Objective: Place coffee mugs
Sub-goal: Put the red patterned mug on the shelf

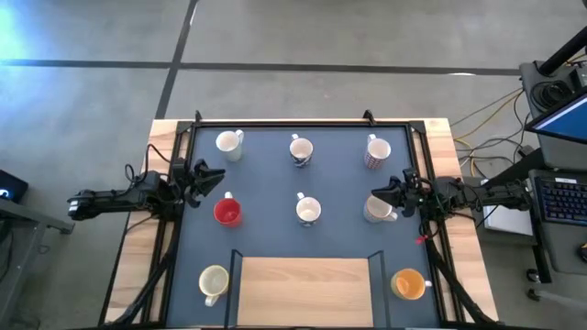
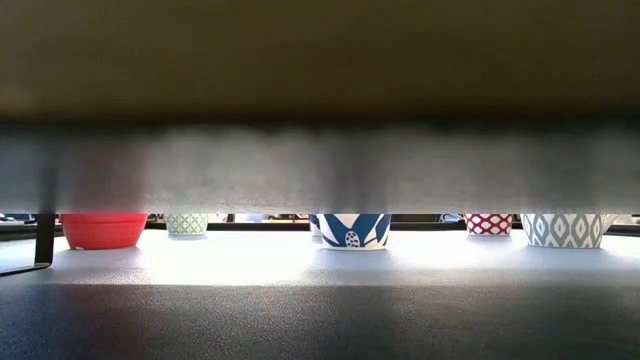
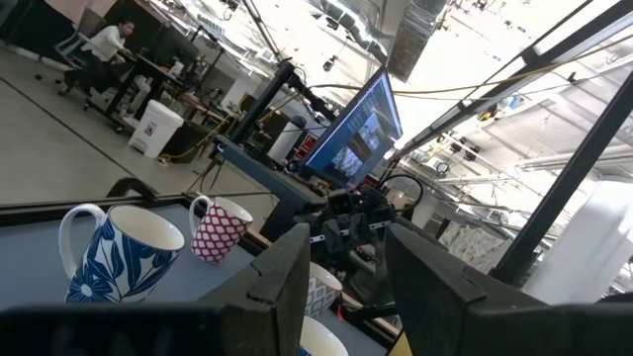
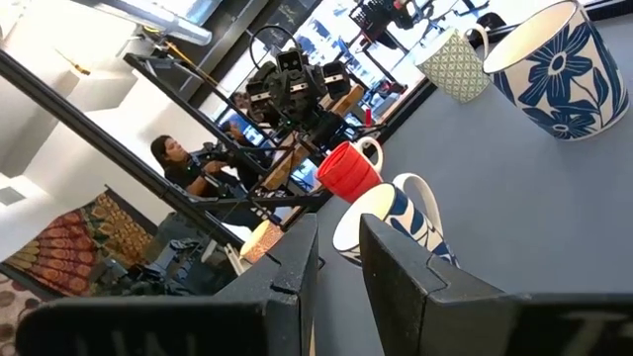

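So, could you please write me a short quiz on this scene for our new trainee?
1. How many coffee mugs stand on the dark mat?
2. True or false: the red mug stands nearer the left claw than the right claw.
3. What lies between the pale yellow mug and the orange mug? A) a wooden board B) a blue mug C) a spoon

Key: 1. eight; 2. true; 3. A
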Robot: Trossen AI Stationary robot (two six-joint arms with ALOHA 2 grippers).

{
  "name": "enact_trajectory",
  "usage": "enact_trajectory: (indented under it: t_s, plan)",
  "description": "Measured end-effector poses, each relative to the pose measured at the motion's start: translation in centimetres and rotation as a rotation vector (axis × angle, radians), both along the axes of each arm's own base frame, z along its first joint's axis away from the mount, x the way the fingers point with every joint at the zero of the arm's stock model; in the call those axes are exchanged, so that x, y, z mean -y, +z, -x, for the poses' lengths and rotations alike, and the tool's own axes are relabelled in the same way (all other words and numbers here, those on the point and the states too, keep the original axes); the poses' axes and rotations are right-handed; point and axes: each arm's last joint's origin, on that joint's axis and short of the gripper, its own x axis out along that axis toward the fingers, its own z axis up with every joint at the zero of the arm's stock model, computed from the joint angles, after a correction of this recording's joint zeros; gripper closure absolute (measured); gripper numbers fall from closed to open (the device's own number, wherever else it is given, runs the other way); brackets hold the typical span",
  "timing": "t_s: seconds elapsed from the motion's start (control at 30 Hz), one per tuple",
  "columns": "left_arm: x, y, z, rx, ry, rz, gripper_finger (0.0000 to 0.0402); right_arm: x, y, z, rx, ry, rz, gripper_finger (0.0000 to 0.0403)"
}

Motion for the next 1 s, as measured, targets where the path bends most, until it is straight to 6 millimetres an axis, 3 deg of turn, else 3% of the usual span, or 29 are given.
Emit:
enact_trajectory:
  t_s: [0.5, 0.73, 1.0]
  plan:
    - [0.0, 0.0, 0.0, 0.000, 0.000, 0.000, 0.0285, 0.0, 0.1, 0.0, 0.015, 0.009, -0.013, 0.0335]
    - [0.0, 0.0, 0.0, 0.000, 0.000, 0.000, 0.0285, -0.1, 2.2, 0.2, 0.101, 0.040, 0.076, 0.0335]
    - [0.0, 0.0, 0.0, 0.000, 0.000, 0.000, 0.0285, 0.5, 4.9, -0.1, -0.034, -0.154, 0.175, 0.0335]
